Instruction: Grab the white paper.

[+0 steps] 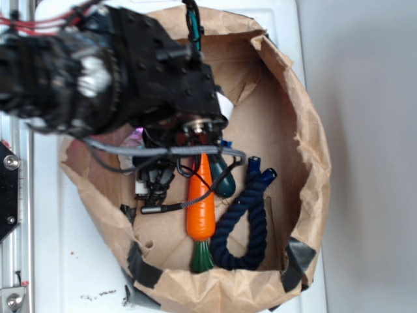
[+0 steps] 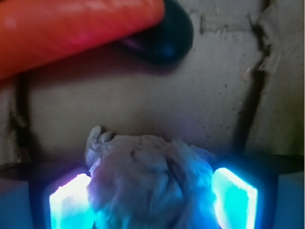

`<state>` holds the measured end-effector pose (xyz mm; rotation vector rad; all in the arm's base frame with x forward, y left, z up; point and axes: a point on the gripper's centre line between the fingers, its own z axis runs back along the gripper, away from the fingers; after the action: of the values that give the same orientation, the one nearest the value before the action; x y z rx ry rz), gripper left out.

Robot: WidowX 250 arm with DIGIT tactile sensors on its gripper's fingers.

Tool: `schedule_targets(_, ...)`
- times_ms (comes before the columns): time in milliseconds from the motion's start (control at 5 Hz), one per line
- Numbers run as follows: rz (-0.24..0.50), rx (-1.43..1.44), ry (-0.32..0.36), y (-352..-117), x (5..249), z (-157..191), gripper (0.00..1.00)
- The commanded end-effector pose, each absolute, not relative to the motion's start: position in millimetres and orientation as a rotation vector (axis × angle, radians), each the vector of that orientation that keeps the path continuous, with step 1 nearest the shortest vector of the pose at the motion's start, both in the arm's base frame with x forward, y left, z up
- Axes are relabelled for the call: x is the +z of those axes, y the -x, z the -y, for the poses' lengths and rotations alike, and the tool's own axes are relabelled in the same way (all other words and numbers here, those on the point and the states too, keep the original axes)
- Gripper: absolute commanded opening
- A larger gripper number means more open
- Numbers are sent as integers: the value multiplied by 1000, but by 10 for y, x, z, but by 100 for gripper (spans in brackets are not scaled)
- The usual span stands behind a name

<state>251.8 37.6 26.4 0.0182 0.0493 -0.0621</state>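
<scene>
The black arm reaches down into the brown paper bag point(image 1: 296, 124), which lies opened out on the white table point(image 1: 71, 261). The end effector point(image 1: 151, 186) sits low on the bag's floor, just left of the orange carrot point(image 1: 201, 202). From the wrist camera, the white paper point(image 2: 152, 186) is a lumpy, crumpled wad sitting right between the two glowing blue pads point(image 2: 71, 202), which press against its sides, so the end effector is clamped on it. Beyond the wad lies the carrot, with a dark green rounded object point(image 2: 167, 36) tucked against it. A loop of navy rope point(image 1: 241, 225) lies to the right of the carrot, near the bag's taped edge.
</scene>
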Motion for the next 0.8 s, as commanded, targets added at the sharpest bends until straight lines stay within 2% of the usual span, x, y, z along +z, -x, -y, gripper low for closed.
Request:
schedule_targets(0,61,-80,-31,-2537,495,-313,0)
schedule_targets(400,63,-73,31,-2488,750,-344,0)
schedule_targets(600,105,-54,120,-2495,1101,-292,0)
